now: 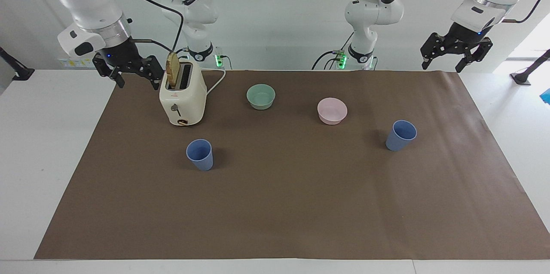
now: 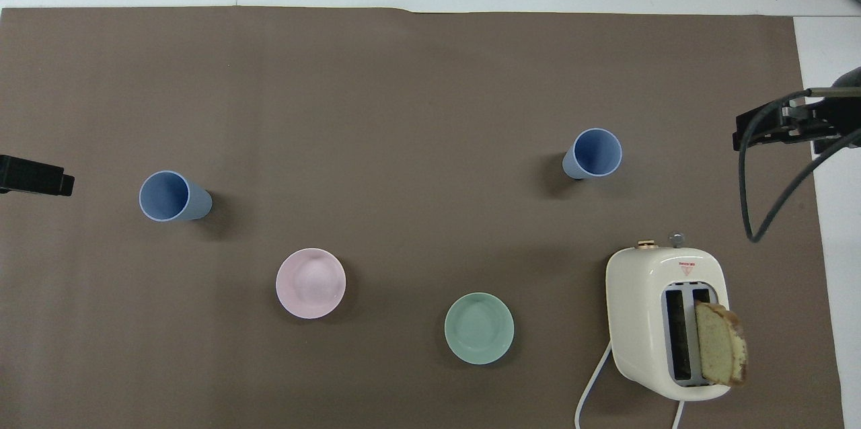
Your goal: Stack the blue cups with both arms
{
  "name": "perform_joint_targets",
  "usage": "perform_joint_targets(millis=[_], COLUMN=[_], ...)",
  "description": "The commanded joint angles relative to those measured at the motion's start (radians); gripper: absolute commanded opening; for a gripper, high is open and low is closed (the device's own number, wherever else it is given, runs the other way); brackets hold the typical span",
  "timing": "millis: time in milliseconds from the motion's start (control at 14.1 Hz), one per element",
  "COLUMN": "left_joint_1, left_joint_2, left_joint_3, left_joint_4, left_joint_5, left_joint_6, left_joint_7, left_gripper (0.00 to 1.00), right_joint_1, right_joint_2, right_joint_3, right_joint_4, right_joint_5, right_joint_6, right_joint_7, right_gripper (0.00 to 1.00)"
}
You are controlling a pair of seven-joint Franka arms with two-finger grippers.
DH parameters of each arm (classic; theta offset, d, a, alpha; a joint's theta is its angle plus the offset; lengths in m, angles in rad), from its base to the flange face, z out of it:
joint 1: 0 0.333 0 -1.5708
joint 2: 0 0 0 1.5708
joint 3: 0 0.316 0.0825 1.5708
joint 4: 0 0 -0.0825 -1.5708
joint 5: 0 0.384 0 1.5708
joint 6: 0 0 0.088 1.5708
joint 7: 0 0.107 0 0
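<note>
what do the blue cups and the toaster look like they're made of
Blue cups: probably plastic, matte; even flat colour, thin rims, no glints.
Toaster: likely glossy cream plastic or enamelled metal; soft highlights on its rounded body. The look alone leaves that open.

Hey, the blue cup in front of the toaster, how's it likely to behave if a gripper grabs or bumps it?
The blue cup looks like thin matte plastic, so probably light and fairly stiff. It stands upright on its narrower base, wider at the rim, so a push near the top may tip it. Tipped, its tapered round wall would likely roll in a curve.
</note>
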Motion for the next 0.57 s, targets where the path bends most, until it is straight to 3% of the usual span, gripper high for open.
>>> perform_joint_targets(millis=[0,496], left_joint_1=[0.005,-0.001], left_joint_2=[-0.013,-0.014], left_joint_3=[0.0,0.0], left_joint_4=[-0.006,-0.014], left_joint_5=[-0.01,-0.01], left_joint_6=[0.003,0.006], left_joint_7=[0.019,0.005], left_gripper=[1.0,1.0], right_joint_1=[-0.019,-0.019], right_joint_2=[-0.024,-0.024], right_joint_3=[0.01,0.01], right_joint_4=[-0.024,-0.024], right_joint_5=[0.008,0.008], right_joint_6=[0.004,0.004], right_joint_7=[-0.025,-0.025], right_gripper=[1.0,1.0])
